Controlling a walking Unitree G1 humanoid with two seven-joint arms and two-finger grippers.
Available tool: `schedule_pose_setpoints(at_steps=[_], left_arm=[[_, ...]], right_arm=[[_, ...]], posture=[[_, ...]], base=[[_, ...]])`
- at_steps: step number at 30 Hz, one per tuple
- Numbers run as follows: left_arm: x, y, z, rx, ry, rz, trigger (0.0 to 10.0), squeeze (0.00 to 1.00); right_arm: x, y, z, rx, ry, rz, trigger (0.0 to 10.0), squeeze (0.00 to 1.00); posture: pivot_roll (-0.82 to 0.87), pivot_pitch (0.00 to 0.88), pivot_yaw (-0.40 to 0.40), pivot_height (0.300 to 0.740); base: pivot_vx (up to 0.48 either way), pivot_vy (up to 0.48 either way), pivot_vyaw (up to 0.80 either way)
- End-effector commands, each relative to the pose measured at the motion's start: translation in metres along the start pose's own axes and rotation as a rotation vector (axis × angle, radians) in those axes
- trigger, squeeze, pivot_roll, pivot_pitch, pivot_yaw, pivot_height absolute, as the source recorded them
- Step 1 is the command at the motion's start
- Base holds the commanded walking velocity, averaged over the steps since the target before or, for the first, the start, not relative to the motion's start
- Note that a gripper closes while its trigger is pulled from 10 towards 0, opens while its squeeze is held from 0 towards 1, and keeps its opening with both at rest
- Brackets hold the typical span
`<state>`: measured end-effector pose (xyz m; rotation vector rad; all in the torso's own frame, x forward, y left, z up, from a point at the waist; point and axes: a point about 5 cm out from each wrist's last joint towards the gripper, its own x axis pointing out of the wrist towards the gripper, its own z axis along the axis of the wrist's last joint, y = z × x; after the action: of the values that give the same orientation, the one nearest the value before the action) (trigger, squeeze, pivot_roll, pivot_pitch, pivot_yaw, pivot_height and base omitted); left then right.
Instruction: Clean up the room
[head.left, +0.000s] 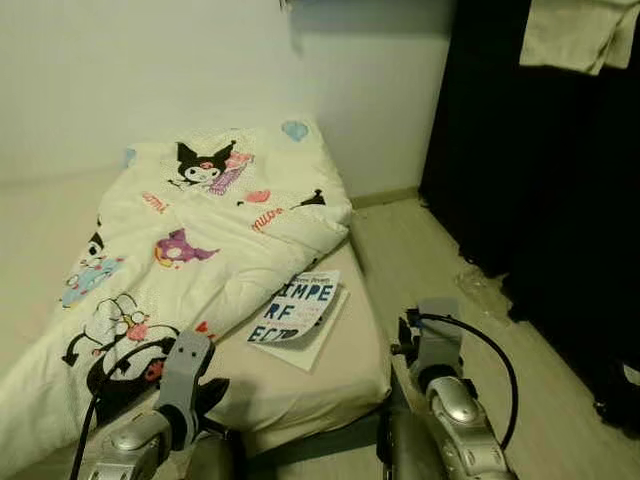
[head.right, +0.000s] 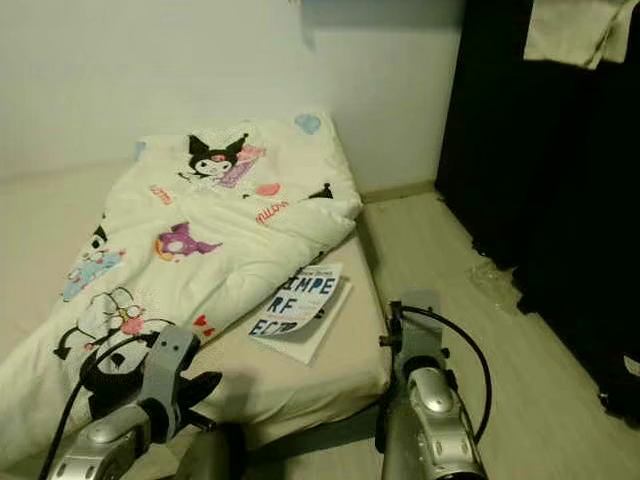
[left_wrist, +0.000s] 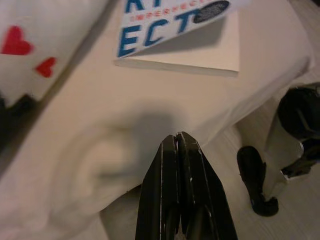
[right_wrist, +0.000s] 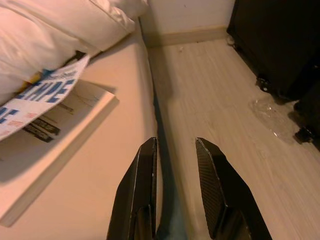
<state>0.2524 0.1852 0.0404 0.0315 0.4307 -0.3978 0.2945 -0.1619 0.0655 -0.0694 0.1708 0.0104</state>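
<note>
Bedroom, pale wall, light wood floor (head.left: 440, 270). Low mattress (head.left: 340, 365) in beige sheet, set against the wall. Cream duvet (head.left: 190, 230) with cartoon prints, rumpled over most of the mattress. Book (head.left: 300, 312), white cover with blue lettering, front cover lifted, lying on the bare sheet at the mattress's right edge and just beside the duvet's hem. Dark wardrobe (head.left: 540, 170) at right, pale cloth (head.left: 575, 30) draped over its top. Clear wrapper (right_wrist: 272, 112), possibly plastic film, on the floor near the wardrobe. Left gripper (left_wrist: 177, 142): fingers pressed together, empty, over the mattress's near corner. Right gripper (right_wrist: 175, 145): fingers apart, empty, above the mattress's right edge.
</note>
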Motion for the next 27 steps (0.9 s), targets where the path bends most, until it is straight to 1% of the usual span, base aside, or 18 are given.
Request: schedule_pose_setpoints(at_steps=[1, 3, 5, 6, 7, 9, 10, 14, 15, 17, 18, 20, 21, 22, 24, 25, 26, 27], left_arm=[[-0.003, -0.002, -0.008, -0.016, 0.03, -0.01, 10.0, 0.55], [0.0, -0.008, -0.008, -0.038, 0.026, -0.03, 10.0, 0.68], [0.0, -0.008, -0.008, -0.038, 0.026, -0.03, 10.0, 0.68], [0.001, -0.011, -0.009, -0.054, 0.025, -0.04, 10.0, 0.89], [0.003, -0.015, -0.01, -0.103, 0.023, -0.048, 10.0, 1.0], [0.009, -0.02, -0.008, -0.206, 0.007, -0.04, 10.0, 1.0], [0.009, -0.02, -0.008, -0.206, 0.007, -0.04, 10.0, 1.0], [0.022, -0.018, -0.004, -0.519, -0.026, 0.035, 10.0, 1.0], [0.022, -0.018, -0.004, -0.519, -0.026, 0.035, 10.0, 1.0], [0.029, -0.022, 0.001, -0.663, -0.064, 0.015, 10.0, 1.0], [0.029, -0.022, 0.001, -0.663, -0.064, 0.015, 10.0, 1.0], [0.032, -0.024, 0.003, -0.71, -0.08, 0.004, 10.0, 1.0], [0.034, -0.025, 0.007, -0.781, -0.109, -0.007, 10.0, 1.0], [0.034, -0.025, 0.007, -0.781, -0.109, -0.007, 10.0, 1.0], [0.04, -0.02, 0.013, -0.903, -0.175, 0.014, 10.0, 1.0], [0.04, -0.02, 0.013, -0.903, -0.175, 0.014, 10.0, 1.0], [0.043, -0.016, 0.014, -0.967, -0.2, 0.039, 10.0, 1.0], [0.043, -0.016, 0.014, -0.967, -0.2, 0.039, 10.0, 1.0]], right_arm=[[-0.002, 0.004, -0.003, 0.008, 0.018, 0.015, 10.0, 0.0], [-0.002, 0.005, 0.0, 0.008, 0.005, 0.017, 10.0, 0.0], [-0.002, 0.005, 0.0, 0.008, 0.005, 0.017, 10.0, 0.0], [-0.002, 0.005, 0.002, 0.006, 0.003, 0.017, 10.0, 0.0], [-0.003, 0.005, 0.004, 0.005, 0.0, 0.019, 10.0, 0.0], [-0.003, 0.005, 0.006, 0.003, -0.003, 0.022, 10.0, 0.0], [-0.003, 0.005, 0.006, 0.003, -0.003, 0.022, 10.0, 0.0], [-0.002, 0.004, 0.01, 0.003, -0.009, 0.031, 10.0, 0.0], [-0.002, 0.004, 0.01, 0.003, -0.009, 0.031, 10.0, 0.0], [-0.001, 0.005, 0.012, 0.003, -0.012, 0.037, 10.0, 0.0], [-0.001, 0.005, 0.012, 0.003, -0.012, 0.037, 10.0, 0.0], [-0.001, 0.006, 0.013, 0.003, -0.014, 0.041, 10.0, 0.0], [0.0, 0.006, 0.014, 0.002, -0.016, 0.043, 10.0, 0.0], [0.0, 0.006, 0.014, 0.002, -0.016, 0.043, 10.0, 0.0], [0.0, 0.007, 0.017, -0.002, -0.021, 0.048, 10.0, 0.0], [0.0, 0.007, 0.017, -0.002, -0.021, 0.048, 10.0, 0.0], [0.0, 0.007, 0.019, -0.005, -0.026, 0.051, 10.0, 0.0], [0.0, 0.007, 0.019, -0.005, -0.026, 0.051, 10.0, 0.0]], posture=[[-0.05, 0.228, 0.04, 0.556], [-0.06, 0.231, 0.04, 0.551], [-0.06, 0.231, 0.04, 0.551], [-0.06, 0.241, 0.038, 0.551], [-0.06, 0.245, 0.034, 0.551], [-0.07, 0.249, 0.031, 0.551], [-0.07, 0.249, 0.031, 0.551], [-0.07, 0.261, 0.018, 0.551], [-0.07, 0.261, 0.018, 0.551], [-0.07, 0.266, 0.015, 0.551], [-0.07, 0.266, 0.015, 0.551], [-0.07, 0.269, 0.014, 0.551], [-0.08, 0.274, 0.015, 0.551], [-0.08, 0.274, 0.015, 0.551], [-0.09, 0.289, 0.02, 0.551], [-0.09, 0.289, 0.02, 0.551], [-0.09, 0.302, 0.022, 0.551], [-0.09, 0.302, 0.022, 0.551]], base=[[0.0, 0.0, 0.0], [0.0, 0.0, 0.0], [0.0, 0.0, 0.0], [0.0, 0.0, 0.0], [0.0, 0.0, 0.0], [0.0, 0.0, 0.0], [0.0, 0.0, 0.0], [0.0, 0.0, 0.0], [0.0, 0.0, 0.0], [0.0, 0.0, 0.0], [0.0, 0.0, 0.0], [0.0, 0.0, 0.0], [0.0, 0.0, 0.0], [0.0, 0.0, 0.0], [0.0, 0.0, 0.0], [0.0, 0.0, 0.0], [0.0, 0.0, 0.0], [0.0, 0.0, 0.0]])
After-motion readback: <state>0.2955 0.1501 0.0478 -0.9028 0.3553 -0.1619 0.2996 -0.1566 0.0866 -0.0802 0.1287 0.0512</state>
